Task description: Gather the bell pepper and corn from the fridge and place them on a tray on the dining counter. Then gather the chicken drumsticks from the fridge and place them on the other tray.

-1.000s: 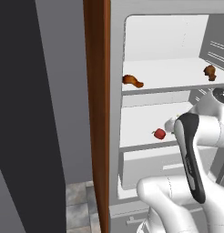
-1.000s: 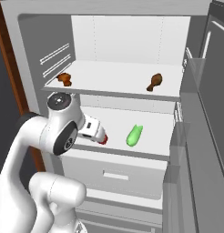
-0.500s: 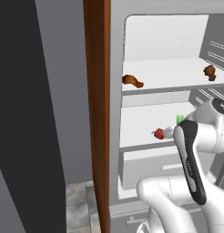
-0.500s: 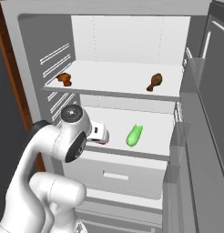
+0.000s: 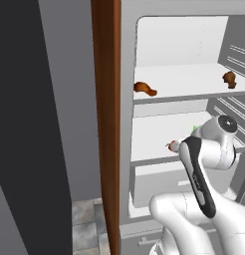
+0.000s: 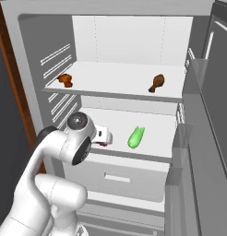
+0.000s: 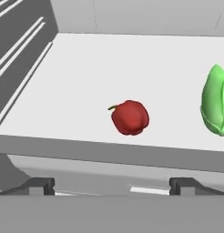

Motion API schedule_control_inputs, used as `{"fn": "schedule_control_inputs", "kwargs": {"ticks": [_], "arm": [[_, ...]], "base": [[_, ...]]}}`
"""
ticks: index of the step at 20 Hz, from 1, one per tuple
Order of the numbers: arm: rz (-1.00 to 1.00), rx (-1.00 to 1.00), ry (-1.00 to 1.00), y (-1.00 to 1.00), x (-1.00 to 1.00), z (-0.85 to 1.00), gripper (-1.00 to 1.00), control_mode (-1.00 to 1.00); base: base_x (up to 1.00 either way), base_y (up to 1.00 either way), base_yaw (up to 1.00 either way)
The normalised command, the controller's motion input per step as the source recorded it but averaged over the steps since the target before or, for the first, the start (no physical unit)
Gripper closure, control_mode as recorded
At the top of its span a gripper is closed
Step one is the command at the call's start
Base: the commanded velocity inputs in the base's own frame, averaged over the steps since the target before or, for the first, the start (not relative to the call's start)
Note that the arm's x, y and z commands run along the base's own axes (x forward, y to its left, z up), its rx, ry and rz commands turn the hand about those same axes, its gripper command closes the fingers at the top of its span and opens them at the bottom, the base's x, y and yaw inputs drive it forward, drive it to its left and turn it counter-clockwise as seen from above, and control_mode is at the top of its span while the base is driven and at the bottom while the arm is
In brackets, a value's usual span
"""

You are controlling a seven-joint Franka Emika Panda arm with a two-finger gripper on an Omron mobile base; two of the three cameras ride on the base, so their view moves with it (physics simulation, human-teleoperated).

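Left base view: fridge (image 5: pixel 129 149) open, white shelves exposed. Two drumsticks on the upper shelf, one (image 5: pixel 145 89) near the front left, the other (image 5: pixel 229 79) far right. Pepper (image 5: pixel 173 146) just peeking past the arm on the middle shelf.

Right base view: drumsticks (image 6: pixel 65 80) (image 6: pixel 156 82) well apart up top, out of the way for the later step. Hand reaching in at middle-shelf height, hiding most of the pepper (image 6: pixel 103 144). Corn (image 6: pixel 136 137) just beside it to the right, lying lengthwise front to back.

Hand view: pepper (image 7: pixel 130 117) dead centre near the shelf's front edge, stem to the left, untouched. Corn (image 7: pixel 216 101) near, at the right edge, not touching the pepper. Jaws (image 7: pixel 113 186) spread wide, empty, fingertips (image 7: pixel 38 185) straddling the pepper's line, probably lined up for a straight push forward and a close on the pepper first.
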Motion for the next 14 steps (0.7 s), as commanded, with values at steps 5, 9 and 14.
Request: {"fn": "schedule_control_inputs", "kwargs": {"ticks": [5,9,14], "arm": [[0.00,0.00,0.14,-0.11,0.46,-0.11,-1.00,-1.00],[0.00,0.00,0.15,-0.18,0.36,-0.19,-1.00,-1.00],[0.01,0.00,0.09,-0.16,0.27,-0.25,-1.00,-1.00]], "base": [[0.00,0.00,0.00],[0.00,0.00,0.00],[0.00,0.00,0.00]]}}
